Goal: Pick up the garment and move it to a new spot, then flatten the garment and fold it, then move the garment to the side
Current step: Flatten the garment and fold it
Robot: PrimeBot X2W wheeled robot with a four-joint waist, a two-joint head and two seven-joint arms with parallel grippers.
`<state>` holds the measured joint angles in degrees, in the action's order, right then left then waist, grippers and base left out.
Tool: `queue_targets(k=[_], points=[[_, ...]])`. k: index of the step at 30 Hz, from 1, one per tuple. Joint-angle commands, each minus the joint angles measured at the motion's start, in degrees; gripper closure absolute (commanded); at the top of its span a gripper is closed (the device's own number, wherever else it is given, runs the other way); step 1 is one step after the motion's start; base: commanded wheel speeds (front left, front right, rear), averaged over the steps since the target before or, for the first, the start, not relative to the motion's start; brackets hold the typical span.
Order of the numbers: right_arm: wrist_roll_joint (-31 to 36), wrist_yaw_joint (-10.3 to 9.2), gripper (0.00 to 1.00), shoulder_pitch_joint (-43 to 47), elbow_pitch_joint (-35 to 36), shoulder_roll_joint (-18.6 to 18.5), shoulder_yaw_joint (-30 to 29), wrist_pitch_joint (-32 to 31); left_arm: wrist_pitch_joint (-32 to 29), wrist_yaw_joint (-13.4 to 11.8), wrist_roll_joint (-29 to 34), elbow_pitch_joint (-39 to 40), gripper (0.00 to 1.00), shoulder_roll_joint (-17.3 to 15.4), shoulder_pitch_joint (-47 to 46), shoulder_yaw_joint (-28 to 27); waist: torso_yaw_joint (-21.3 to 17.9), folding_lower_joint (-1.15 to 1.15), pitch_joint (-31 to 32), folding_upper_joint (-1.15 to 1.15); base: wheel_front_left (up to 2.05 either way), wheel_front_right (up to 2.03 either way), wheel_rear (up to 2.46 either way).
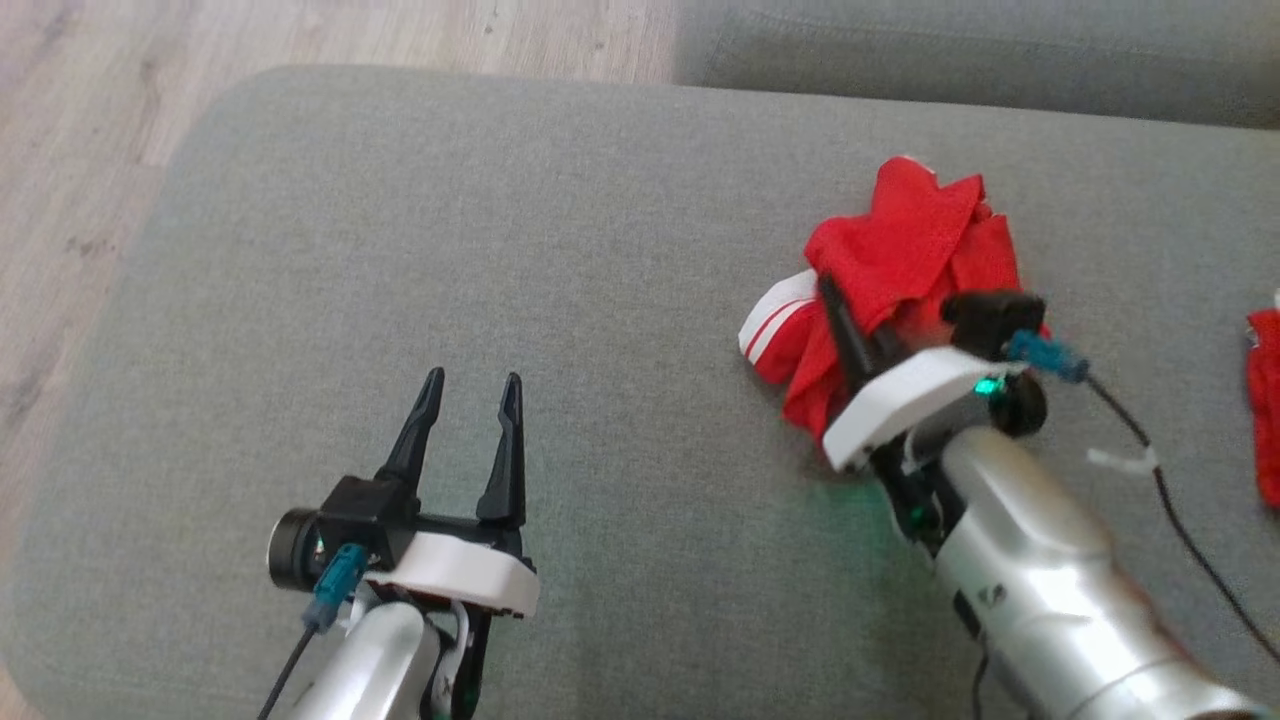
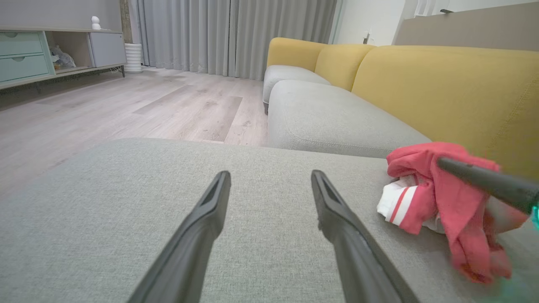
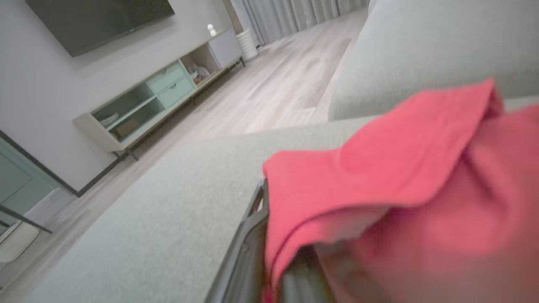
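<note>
Red garment (image 1: 910, 240), crumpled at the right rear of the grey cushion (image 1: 600, 250), was clamped in its near folds by the closed right gripper (image 1: 860, 335). The left gripper (image 1: 470, 385) was held spread and empty. A shallow pinch could be shed on lifting. Bare cushion was left leftward, bounded by the drop to the floor (image 1: 80, 150).

Silver forearms (image 1: 1040, 580) carry white wrist plates (image 1: 460, 575), long black tapered fingers (image 1: 505, 450), blue cable plugs (image 1: 335, 590) and thin black leads (image 1: 1170, 500); a green light (image 1: 987, 386) glows at the right wrist.

place: home living room | seen: yellow sofa (image 2: 442, 92), wall TV (image 3: 97, 21), curtains (image 2: 236, 33), wood floor (image 2: 126, 109)
</note>
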<state>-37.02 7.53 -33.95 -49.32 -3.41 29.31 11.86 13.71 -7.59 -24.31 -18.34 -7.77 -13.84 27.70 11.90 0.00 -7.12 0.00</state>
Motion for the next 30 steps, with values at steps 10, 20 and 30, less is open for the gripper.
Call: queue_targets(k=[10, 20, 30], points=[[5.17, -0.04, 1.0, -15.1, 4.83, -6.0, -5.54, -0.95, 0.91, -0.21, -1.53, 1.8, 0.0, -0.26, 0.28, -2.7, -0.29, 0.0, 4.49, 0.0, 0.0, 0.0, 0.0], [4.2, -0.04, 1.0, -33.44, 4.96, -1.85, -2.5, -2.48, 1.16, 0.78, -2.05, 0.7, 0.0, 1.43, 0.58, -2.04, 2.53, 0.0, 6.21, 0.0, 0.0, 0.0, 0.0], [0.46, -0.04, 1.0, -41.85, -0.17, -3.06, -8.55, 2.53, 1.26, 0.41, -2.18, 0.97, 0.0, 0.81, 2.12, -3.84, 1.26, 0.0, 7.64, 0.0, 0.0, 0.0, 0.0]])
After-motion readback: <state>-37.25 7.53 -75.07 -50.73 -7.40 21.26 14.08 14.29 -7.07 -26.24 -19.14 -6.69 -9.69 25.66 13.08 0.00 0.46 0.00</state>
